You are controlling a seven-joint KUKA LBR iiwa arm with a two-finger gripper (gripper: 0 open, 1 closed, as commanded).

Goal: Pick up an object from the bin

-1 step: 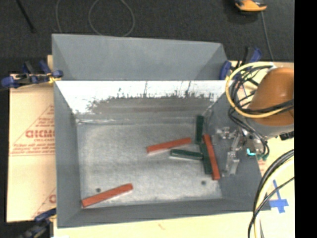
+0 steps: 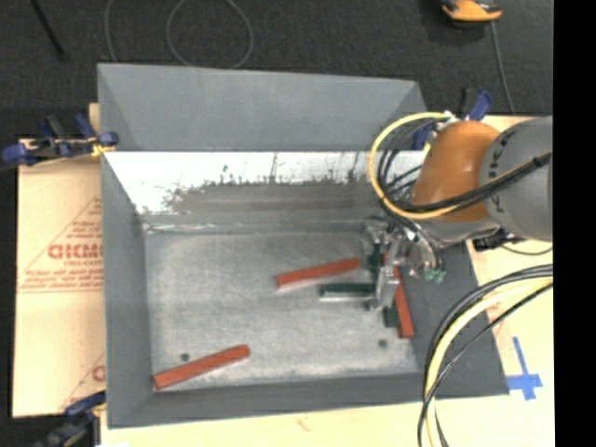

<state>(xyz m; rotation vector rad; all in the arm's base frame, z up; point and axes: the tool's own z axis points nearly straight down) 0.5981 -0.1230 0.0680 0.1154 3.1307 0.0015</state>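
1. The pincer hangs low at the right side of the bin, under the arm's orange cover. Whether it is spread or pressed together cannot be told from this view.
2. Four sticks crowd it, one of them a green stick standing steeply under the pincer. The other green stick lies just to its left, with its long axis running left to right and almost level. Its right end reaches the pincer's tip and perhaps touches it.
3. The left red stick lies just above the level green one, also left of the pincer. It is tilted so that its right end rises toward the pincer.
4. The near red stick lies just below and right of the pincer. It stands steeply in the view, with its upper end beside the tip.
5. The far red stick lies well apart, down and to the left, by the bin's lower left corner.
6. The level green stick looks the likeliest pick. Its long axis points straight at the pincer, so the pincer sits at the stick's end and not across its middle. A sound grip would probably call for a shift left along the stick, then a close across its narrow width.
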